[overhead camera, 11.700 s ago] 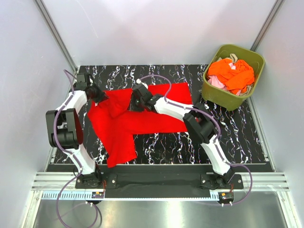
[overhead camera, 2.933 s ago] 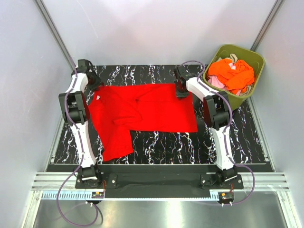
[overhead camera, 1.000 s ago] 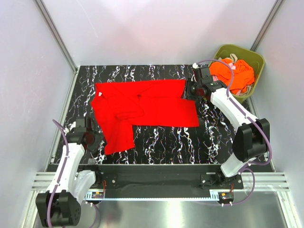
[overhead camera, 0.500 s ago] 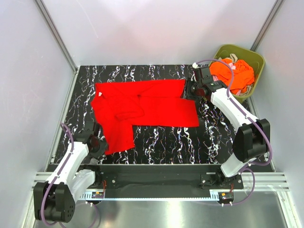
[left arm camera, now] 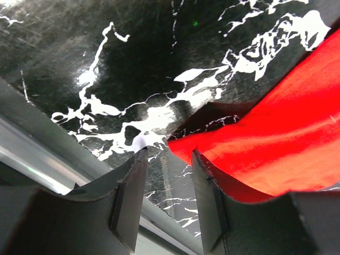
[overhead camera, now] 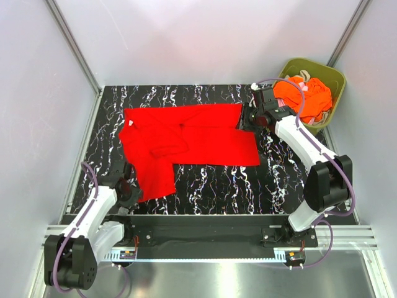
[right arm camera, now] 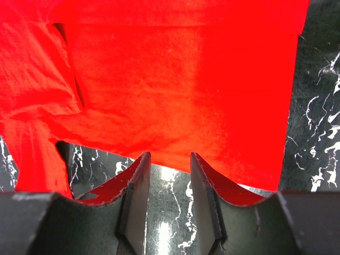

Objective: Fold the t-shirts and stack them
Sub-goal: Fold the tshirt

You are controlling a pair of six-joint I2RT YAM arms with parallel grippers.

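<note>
A bright red t-shirt (overhead camera: 186, 139) lies spread on the black marble table (overhead camera: 217, 186), with one flap reaching toward the near left. It also shows in the left wrist view (left arm camera: 276, 143) and the right wrist view (right arm camera: 175, 79). My left gripper (overhead camera: 129, 191) is open and low at the flap's near-left corner, with the cloth corner just ahead of its fingertips (left arm camera: 167, 159). My right gripper (overhead camera: 247, 118) is open and empty at the shirt's far right edge, its tips over the red cloth. Orange (overhead camera: 304, 96), pale pink (overhead camera: 282, 107) and beige (overhead camera: 304, 76) shirts lie piled together.
An olive-green bin (overhead camera: 298, 127) at the back right holds the piled shirts, close behind my right arm. A metal rail (overhead camera: 205, 236) runs along the table's near edge, and it shows right below my left gripper (left arm camera: 48, 154). Grey walls enclose the table.
My left gripper has moved well nearer, down to the near-left corner of the red flap. The right arm and the shirt have moved too.
</note>
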